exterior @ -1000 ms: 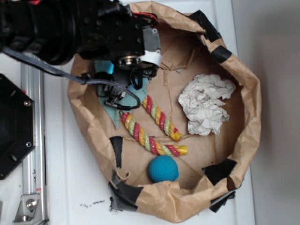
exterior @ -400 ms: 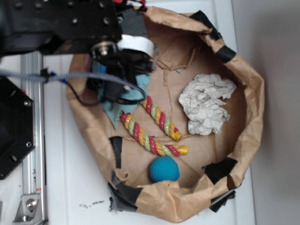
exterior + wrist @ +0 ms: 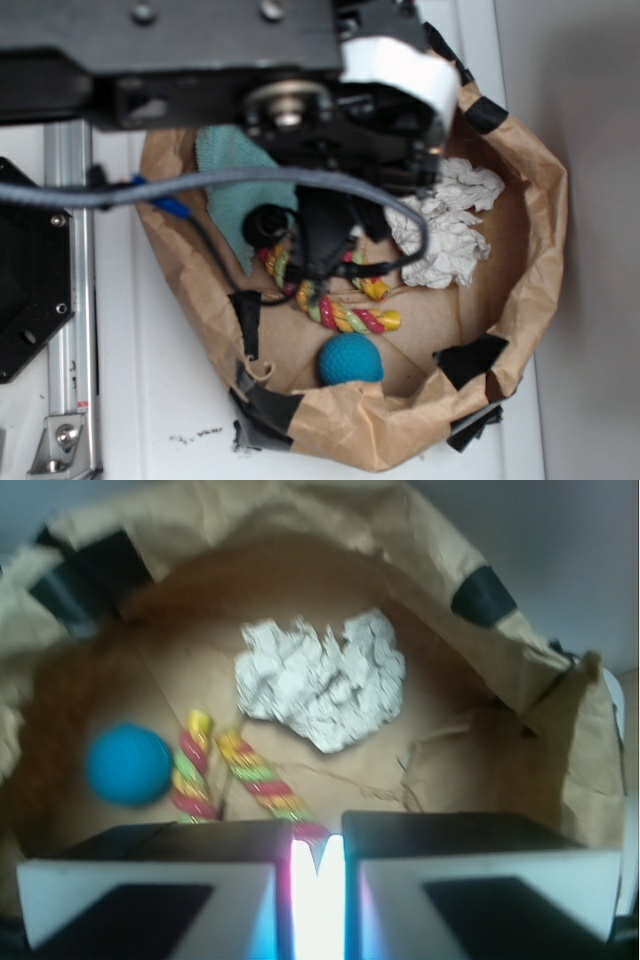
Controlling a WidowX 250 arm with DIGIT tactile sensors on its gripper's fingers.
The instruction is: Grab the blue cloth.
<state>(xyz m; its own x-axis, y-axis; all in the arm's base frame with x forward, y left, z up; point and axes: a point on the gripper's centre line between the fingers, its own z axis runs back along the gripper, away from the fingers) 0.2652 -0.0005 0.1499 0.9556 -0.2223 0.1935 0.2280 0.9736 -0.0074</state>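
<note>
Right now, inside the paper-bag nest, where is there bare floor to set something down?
Bare brown floor lies between the crumpled white paper wad, the striped twisted rope toy and the bag's right wall. Less lies left of the round teal knitted ball. The upper left is crowded: the arm overhangs the light blue terry cloth.

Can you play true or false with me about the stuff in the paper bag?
1. The blue cloth lies inside the paper bag. True.
2. The ball is red. False: it is teal-blue.
3. The white paper wad sits on top of the ball. False: they lie well apart on the bag's floor.
4. The two rope toys have red, yellow and green stripes. True.
5. The gripper is wide open. False: in the wrist view only a narrow gap shows between its fingers.
</note>
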